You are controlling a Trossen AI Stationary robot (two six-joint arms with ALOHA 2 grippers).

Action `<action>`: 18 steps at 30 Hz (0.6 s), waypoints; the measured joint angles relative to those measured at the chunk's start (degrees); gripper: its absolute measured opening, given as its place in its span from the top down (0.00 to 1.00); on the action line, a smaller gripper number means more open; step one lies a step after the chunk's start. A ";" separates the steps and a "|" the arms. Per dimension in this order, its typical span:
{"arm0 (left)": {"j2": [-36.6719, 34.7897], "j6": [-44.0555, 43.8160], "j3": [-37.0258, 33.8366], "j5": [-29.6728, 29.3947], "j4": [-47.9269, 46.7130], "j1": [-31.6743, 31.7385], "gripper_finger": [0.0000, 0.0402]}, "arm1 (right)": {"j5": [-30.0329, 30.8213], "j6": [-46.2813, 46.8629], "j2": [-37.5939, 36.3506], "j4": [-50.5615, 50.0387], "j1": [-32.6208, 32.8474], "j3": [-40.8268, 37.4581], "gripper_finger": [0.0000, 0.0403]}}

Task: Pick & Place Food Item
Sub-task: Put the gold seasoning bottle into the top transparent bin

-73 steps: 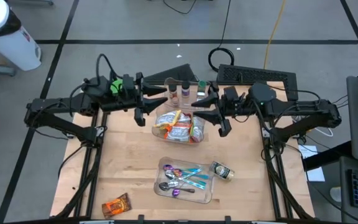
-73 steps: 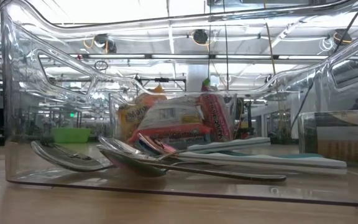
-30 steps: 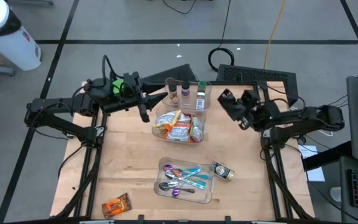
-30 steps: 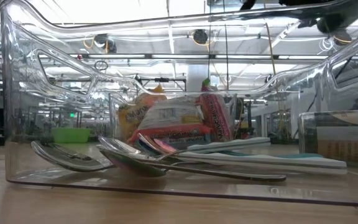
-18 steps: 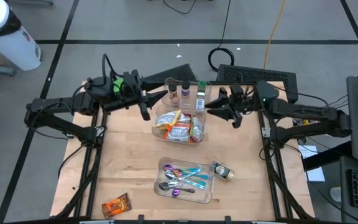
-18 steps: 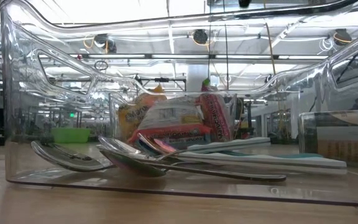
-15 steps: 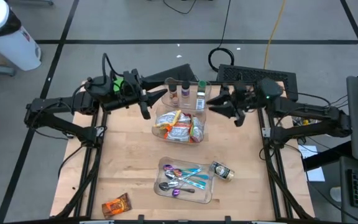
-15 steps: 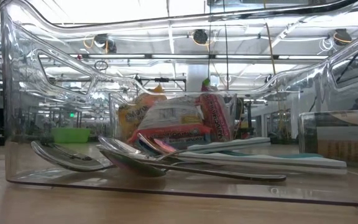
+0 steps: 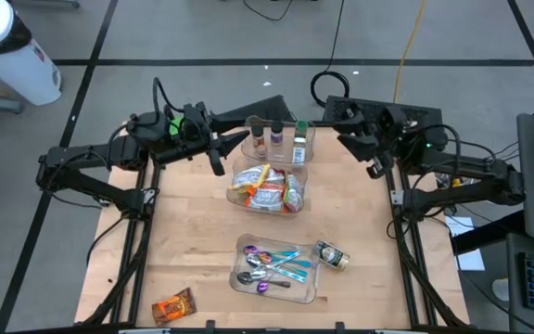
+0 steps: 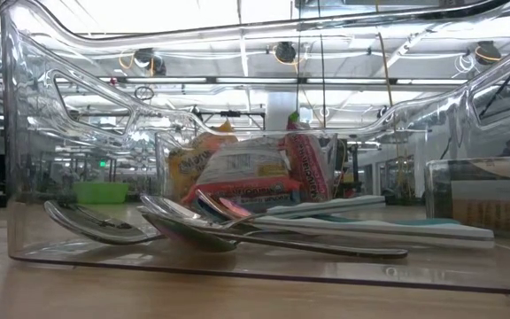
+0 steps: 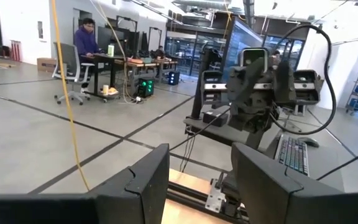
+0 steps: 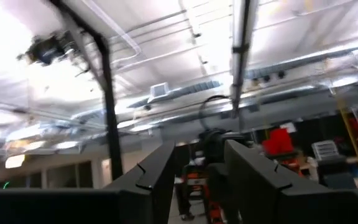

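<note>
We see both sets of jaws parted with nothing between them. The left gripper (image 9: 219, 154) hangs over the far edge of the tabletop (image 9: 193, 241), its jaws aimed level across the table toward the right arm, well above the bins. The right gripper (image 9: 358, 139) is lifted and pulled off toward the far right corner, pointing up at the ceiling. Just behind the snack bin, a small tray of bottles (image 9: 279, 139) sits at the far edge. The task's likely food item, an orange snack packet (image 9: 173, 305), lies alone at the near left corner, well apart from both arms. A cutlery tray (image 9: 276, 266) and a small jar (image 9: 332, 255) sit toward the near edge. We judge no pick has begun; next, one arm must reach down to the packet, close on it, and carry it to the snack bin
</note>
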 joint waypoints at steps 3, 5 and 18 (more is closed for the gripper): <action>0.00 0.00 0.00 0.00 0.02 -0.02 0.55 | 0.76 2.46 0.06 -0.08 -0.02 -0.02 0.68; 0.00 0.02 0.00 0.00 0.04 0.00 0.55 | 0.56 2.45 0.22 0.13 0.09 -0.02 0.68; 0.00 0.75 0.00 -0.02 0.02 -0.02 0.55 | -0.68 -11.28 3.78 -62.69 8.93 15.82 0.68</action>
